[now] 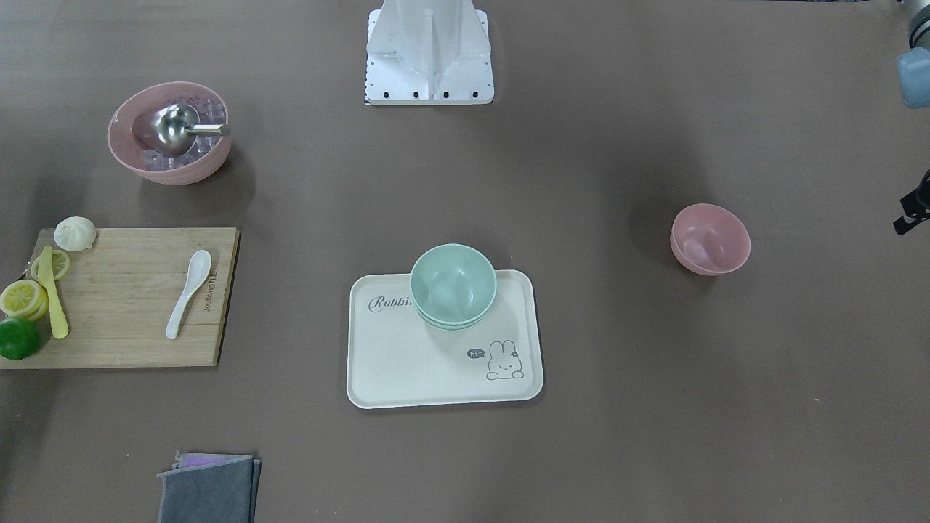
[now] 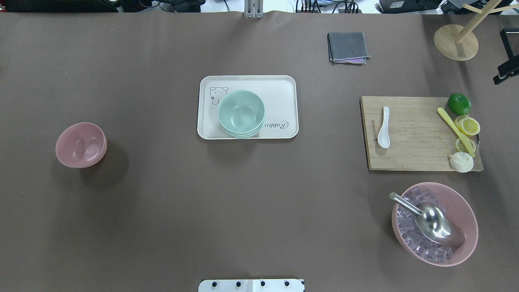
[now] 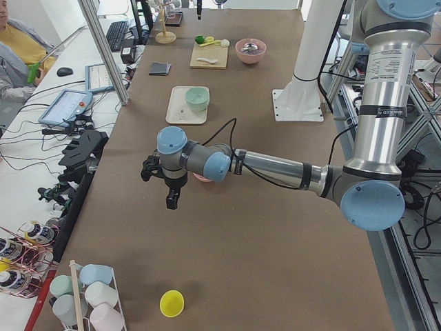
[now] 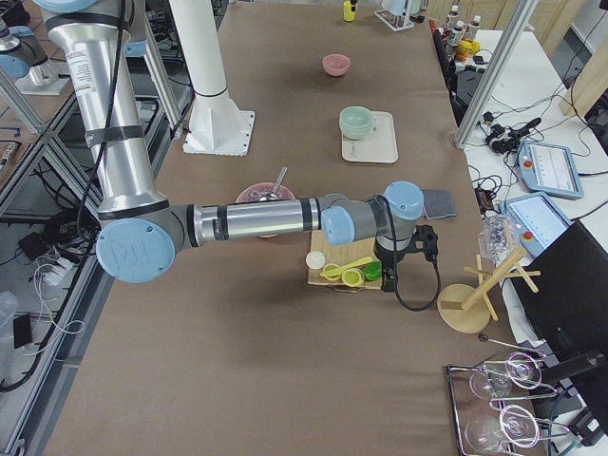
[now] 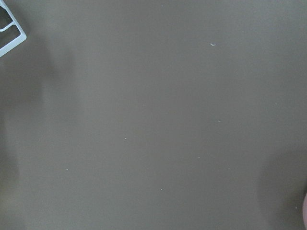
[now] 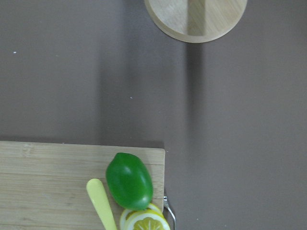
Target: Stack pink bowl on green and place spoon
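Observation:
A small pink bowl [image 2: 81, 144] stands empty on the table's left side; it also shows in the front view [image 1: 710, 239]. A green bowl [image 2: 241, 113] sits stacked on others on a cream tray [image 2: 284, 87] at the middle. A white spoon [image 2: 384, 127] lies on the wooden cutting board [image 2: 417, 154]. My left gripper [image 3: 162, 186] hangs above the table beside the pink bowl, only its edge in the front view [image 1: 914, 211]. My right gripper [image 4: 404, 258] hovers over the board's far end by the lime, cut off in the overhead view [image 2: 507, 65]. I cannot tell whether either gripper is open.
A large pink bowl [image 2: 466, 211] with ice cubes and a metal scoop [image 2: 436, 225] stands near the board. A lime [image 6: 128, 181], lemon slices [image 2: 470, 125], a yellow knife [image 2: 454, 127] and a bun [image 2: 461, 162] lie on the board. A grey cloth [image 2: 348, 47] and a wooden stand [image 2: 455, 41] are beyond.

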Motion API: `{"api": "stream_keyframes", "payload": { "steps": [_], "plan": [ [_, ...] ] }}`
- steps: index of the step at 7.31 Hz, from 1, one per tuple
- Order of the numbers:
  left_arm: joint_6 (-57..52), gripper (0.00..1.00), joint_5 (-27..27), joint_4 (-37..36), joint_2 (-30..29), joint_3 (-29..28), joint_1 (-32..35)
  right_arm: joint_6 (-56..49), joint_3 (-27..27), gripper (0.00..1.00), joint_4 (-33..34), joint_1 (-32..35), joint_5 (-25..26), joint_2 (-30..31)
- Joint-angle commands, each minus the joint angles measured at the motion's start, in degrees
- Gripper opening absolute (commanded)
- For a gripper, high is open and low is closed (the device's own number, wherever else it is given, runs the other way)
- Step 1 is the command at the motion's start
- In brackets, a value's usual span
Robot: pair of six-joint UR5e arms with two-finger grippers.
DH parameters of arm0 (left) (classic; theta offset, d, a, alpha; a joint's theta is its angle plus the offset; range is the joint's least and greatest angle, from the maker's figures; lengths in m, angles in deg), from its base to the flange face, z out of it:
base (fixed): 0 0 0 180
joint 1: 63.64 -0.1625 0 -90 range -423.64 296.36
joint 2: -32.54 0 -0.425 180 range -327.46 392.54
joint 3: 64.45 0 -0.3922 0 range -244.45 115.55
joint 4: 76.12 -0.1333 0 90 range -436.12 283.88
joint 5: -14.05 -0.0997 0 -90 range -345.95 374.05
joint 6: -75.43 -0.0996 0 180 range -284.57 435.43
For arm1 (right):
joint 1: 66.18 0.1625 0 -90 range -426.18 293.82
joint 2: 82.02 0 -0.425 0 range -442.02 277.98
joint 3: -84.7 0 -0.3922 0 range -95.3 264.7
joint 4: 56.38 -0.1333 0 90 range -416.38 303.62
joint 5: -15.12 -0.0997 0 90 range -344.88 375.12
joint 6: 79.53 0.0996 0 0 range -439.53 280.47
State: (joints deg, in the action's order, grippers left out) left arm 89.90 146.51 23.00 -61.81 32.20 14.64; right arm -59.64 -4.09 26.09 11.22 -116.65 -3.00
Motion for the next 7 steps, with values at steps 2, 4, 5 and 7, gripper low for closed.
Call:
{"api": "stream_keyframes", "payload": {
  "steps": [2,4,5,7],
  "plan": [
    [15.4,0.89,-2.0,3.6,-3.3,1.2,-10.0,7.0,-4.3,1.0,0.0,-5.1,1.0,0.0],
    [24.6,0.89,-10.2,3.7,-5.9,0.6,-19.8,8.6,-6.1,1.0,-0.1,-7.6,1.0,-0.1],
    [24.7,0.87,-10.2,3.8,-5.7,0.6,-21.3,11.7,-6.2,1.0,-0.9,-9.9,1.7,-0.5],
    [23.4,0.8,-9.9,6.9,-2.1,0.8,-22.4,17.3,-6.1,1.0,-5.1,-12.6,3.7,-0.4]
  ]
}}
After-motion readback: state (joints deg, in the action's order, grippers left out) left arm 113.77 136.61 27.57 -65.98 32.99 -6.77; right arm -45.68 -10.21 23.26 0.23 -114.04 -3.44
